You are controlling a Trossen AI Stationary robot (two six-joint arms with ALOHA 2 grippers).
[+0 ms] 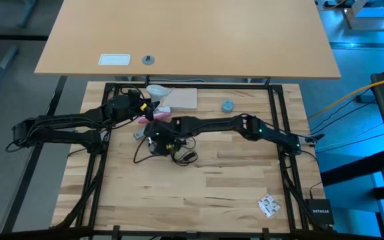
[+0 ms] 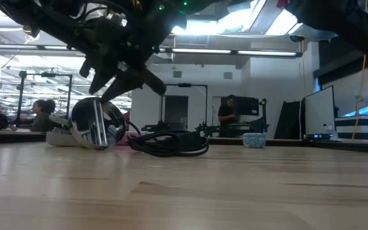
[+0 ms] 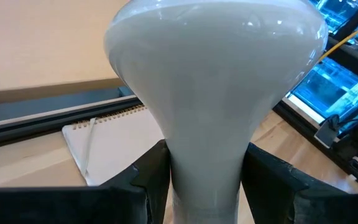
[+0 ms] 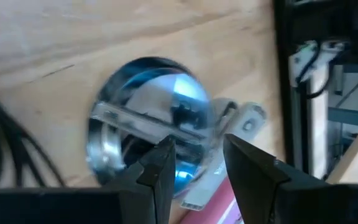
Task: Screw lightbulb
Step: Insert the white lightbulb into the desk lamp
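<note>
Two grippers are at work near the far-left part of the wooden table, and the matter turns on how the lightbulb lies relative to the socket. The left gripper has its fingers closed on the bulb's narrow neck, one dark finger pressed to each side, with the white globe pointing upward, over a spiral notebook. The screw base is hidden between the fingers (its exact heading cannot be told). The bulb's long axis appears to run roughly upright, globe up and base down, and it sits just on the far side of the socket, not touching it. The right gripper hangs directly above the silvery socket, its fingers slightly parted with a narrow gap, gripping nothing that can be seen. The socket rests on the table on its side, black cord coiled beside it. In my judgement the left arm, being the holder, must turn the bulb's base toward the socket mouth before any threading.
</note>
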